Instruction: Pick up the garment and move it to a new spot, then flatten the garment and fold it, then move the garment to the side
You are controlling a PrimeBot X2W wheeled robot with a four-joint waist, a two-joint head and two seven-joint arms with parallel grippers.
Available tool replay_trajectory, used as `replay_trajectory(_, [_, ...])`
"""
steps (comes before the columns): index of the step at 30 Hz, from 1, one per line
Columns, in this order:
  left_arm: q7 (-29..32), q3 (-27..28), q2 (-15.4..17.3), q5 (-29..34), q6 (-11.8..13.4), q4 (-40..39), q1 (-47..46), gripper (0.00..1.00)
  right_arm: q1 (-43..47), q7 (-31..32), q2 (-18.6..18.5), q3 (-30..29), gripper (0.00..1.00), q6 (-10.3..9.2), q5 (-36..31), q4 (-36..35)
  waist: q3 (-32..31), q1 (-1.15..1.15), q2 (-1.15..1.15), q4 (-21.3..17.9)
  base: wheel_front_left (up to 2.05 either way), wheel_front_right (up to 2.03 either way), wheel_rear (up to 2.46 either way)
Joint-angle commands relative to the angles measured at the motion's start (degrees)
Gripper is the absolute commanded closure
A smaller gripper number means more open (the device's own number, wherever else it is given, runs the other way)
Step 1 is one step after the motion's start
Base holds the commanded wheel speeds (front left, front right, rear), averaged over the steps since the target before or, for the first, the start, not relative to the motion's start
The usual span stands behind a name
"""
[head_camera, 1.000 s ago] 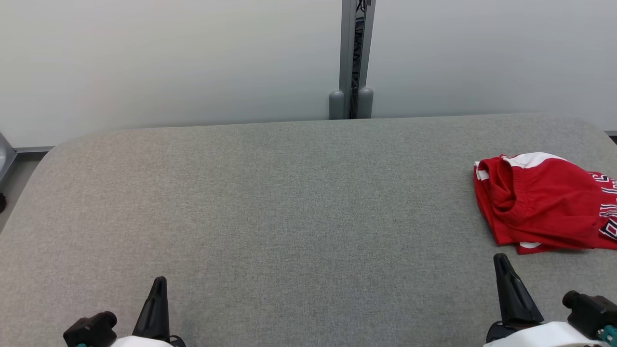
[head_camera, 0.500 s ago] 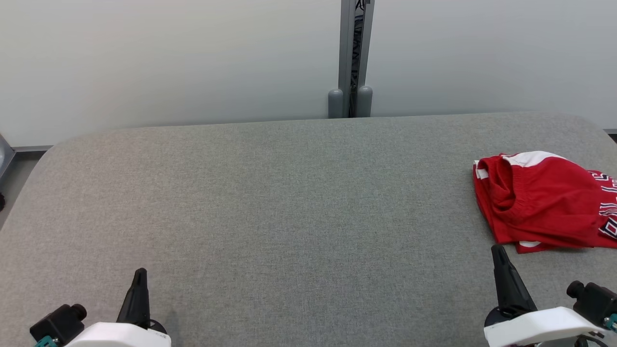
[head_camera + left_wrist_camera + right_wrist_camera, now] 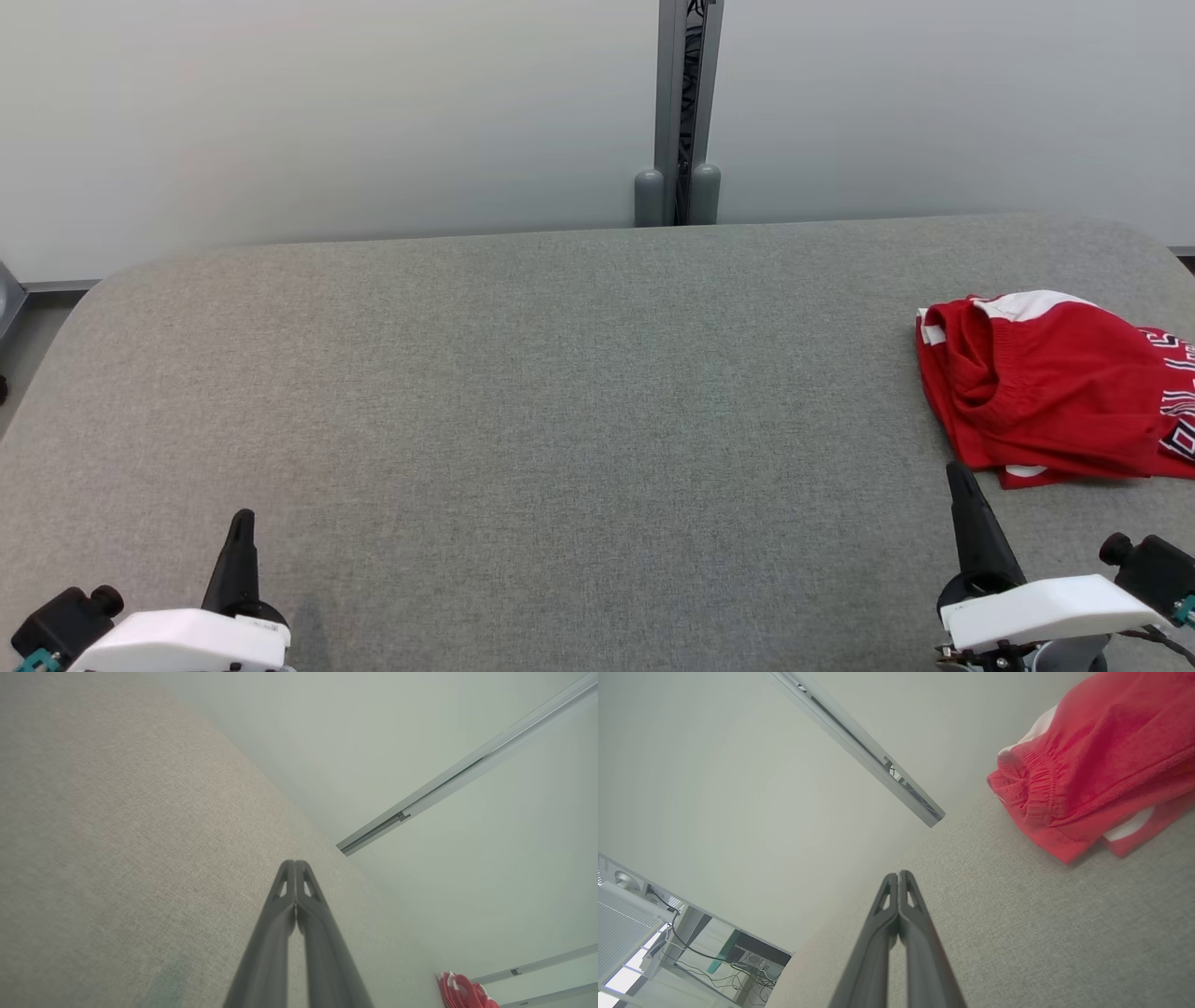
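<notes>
My left gripper [image 3: 242, 525] is at the bottom left, low over the grey tabletop [image 3: 560, 392]. Its two dark fingers are pressed together, tip to tip, and they pinch nothing. My right gripper [image 3: 957, 476] is at the bottom right. Its fingers are pressed together too, with nothing between them. Both grippers point away from me, toward the pale wall [image 3: 327, 112].

The garment [image 3: 1046, 392] is red with some white bits. It lies loosely folded on the right side of the tabletop. Its stretchy band faces the middle of the tabletop. My right gripper is near the garment's front corner but not touching it. From my right wrist I can see bare grey tabletop between them. My left gripper is well apart from the garment. A grey post [image 3: 679, 112] stands against the wall, behind the tabletop.
</notes>
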Motion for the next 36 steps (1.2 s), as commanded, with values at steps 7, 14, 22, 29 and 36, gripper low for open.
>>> replay_trajectory(7, [2.4, 2.4, 0.3, -5.5, -0.7, -0.5, -2.9, 1.0, -2.3, 0.8, -0.1, 0.0, 1.0, 0.01, 5.7, 0.4, 0.1, 0.0, 0.0, -0.1, 0.0, 0.0, 0.0])
replay_trajectory(14, [4.1, 3.8, 0.3, -9.0, -1.0, -0.4, -3.4, 1.0, -3.2, 1.2, 0.1, 0.2, 1.0, 0.01, 9.5, 1.0, 0.2, 0.0, 0.0, -0.1, 0.0, 0.0, 0.0])
replay_trajectory(22, [6.1, 5.6, 0.3, -13.4, -1.3, -0.2, -4.3, 1.0, -4.1, 1.8, 0.3, 0.4, 1.0, 0.01, 14.1, 1.8, 0.3, 0.0, 0.0, -0.2, 0.0, 0.0, 0.0])
replay_trajectory(29, [8.0, 7.2, 0.2, -17.5, -1.6, 0.0, -5.0, 1.0, -5.0, 2.3, 0.5, 0.6, 1.0, 0.01, 18.4, 2.3, 0.4, 0.0, 0.0, -0.3, 0.0, 0.0, 0.0])
replay_trajectory(36, [9.6, 8.5, 0.2, -20.8, -1.8, 0.1, -5.4, 1.0, -5.6, 2.7, 0.6, 0.7, 1.0, 0.01, 21.9, 2.9, 0.6, 0.0, 0.0, -0.3, 0.0, 0.0, 0.0])
